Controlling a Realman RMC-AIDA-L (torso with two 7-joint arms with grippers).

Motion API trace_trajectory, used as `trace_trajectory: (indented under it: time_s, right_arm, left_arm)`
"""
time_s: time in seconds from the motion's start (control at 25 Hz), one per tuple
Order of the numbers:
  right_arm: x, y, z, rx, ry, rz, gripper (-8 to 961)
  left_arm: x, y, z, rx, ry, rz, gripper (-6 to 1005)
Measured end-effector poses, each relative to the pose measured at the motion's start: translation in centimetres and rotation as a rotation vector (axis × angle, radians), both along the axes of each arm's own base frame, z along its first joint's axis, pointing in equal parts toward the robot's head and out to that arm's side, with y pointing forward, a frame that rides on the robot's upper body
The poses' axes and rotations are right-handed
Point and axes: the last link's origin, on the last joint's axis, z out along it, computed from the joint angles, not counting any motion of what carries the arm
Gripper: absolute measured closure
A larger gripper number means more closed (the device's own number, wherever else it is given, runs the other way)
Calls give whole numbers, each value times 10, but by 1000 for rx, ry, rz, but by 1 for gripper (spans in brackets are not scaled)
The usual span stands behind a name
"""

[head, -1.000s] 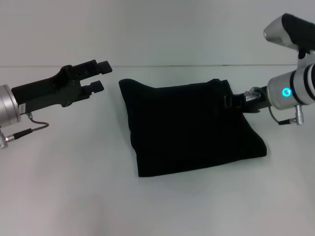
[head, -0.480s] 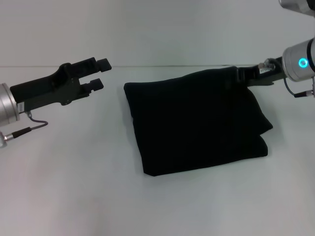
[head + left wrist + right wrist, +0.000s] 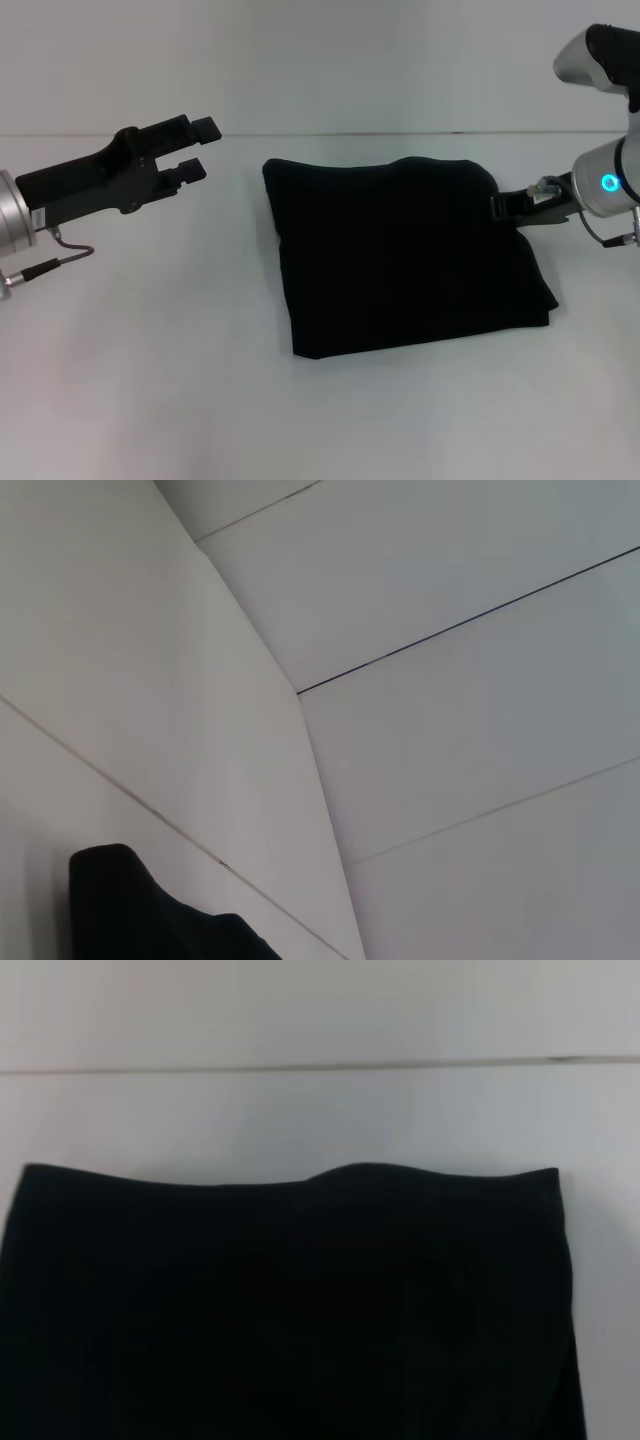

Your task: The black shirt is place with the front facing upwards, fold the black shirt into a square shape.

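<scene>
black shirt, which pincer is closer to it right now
Right. The right pincer is at the black shirt, against its far right edge. The left pincer hangs in the air off the shirt's left side, with bare table between them.

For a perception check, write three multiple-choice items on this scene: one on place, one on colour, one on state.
1. Where is the right pincer?
A. At the black shirt's right edge
B. Above the shirt's middle
C. Beside the left pincer

2. What colour is the table?
A. Brown
B. White
C. Blue

3. How does the shirt lie?
A. Spread out with sleeves showing
B. Rolled into a tube
C. Folded into a compact, roughly square bundle

Answers:
1. A: in the head view its tip meets the shirt's right side.
2. B: the surface around the shirt is plain white.
3. C: no sleeves show, and the left pincer hangs open, clear of it.
</scene>
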Motion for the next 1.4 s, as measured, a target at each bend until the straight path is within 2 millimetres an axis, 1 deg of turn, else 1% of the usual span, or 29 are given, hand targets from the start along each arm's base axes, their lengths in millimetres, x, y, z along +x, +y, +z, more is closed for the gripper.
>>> trace_trajectory:
  time_s: [0.12, 0.24, 0.4, 0.52, 0.6, 0.64, 0.72, 0.8, 0.88, 1.0, 1.08, 1.2, 1.32, 1.4]
  right_arm:
    - [2, 1, 2, 12, -11, -10, 804]
    - [7, 5, 9, 48, -32, -34, 755]
    - [14, 10, 23, 86, -68, -66, 690]
    - [22, 14, 39, 130, -72, -88, 642]
    - [25, 17, 53, 163, -42, -107, 609]
    - [23, 18, 58, 169, -9, -107, 593]
    - [16, 17, 67, 169, 77, -86, 561]
    - [7, 14, 71, 161, 172, -49, 561]
    - [1, 11, 69, 152, 244, -29, 562]
    - [1, 8, 55, 129, 264, -29, 560]
    - [6, 8, 42, 127, 229, -35, 557]
    - [13, 9, 27, 131, 157, -47, 553]
    - [19, 12, 27, 155, 96, -69, 550]
    - [21, 14, 35, 173, 92, -88, 547]
  left_arm:
    - [1, 0, -1, 0, 0, -2, 245]
    - [1, 0, -1, -1, -1, -3, 245]
    - [0, -1, -2, -2, -2, 1, 245]
    - [0, -2, -2, -5, -5, -1, 246]
    - [0, -2, -2, -6, -9, -3, 246]
    - [0, -3, -1, -5, -12, -3, 246]
    - [0, -3, -1, -4, -14, -2, 246]
    - [0, -3, -1, -5, -15, -3, 246]
    - [0, -3, 0, -5, -16, -3, 246]
    - [0, -3, 0, -5, -16, -4, 246]
    - [0, -3, 0, -4, -16, -4, 246]
    - [0, -3, 0, -3, -15, -3, 246]
    - [0, -3, 0, -3, -15, -3, 246]
    - [-1, -4, 0, -7, -13, -4, 246]
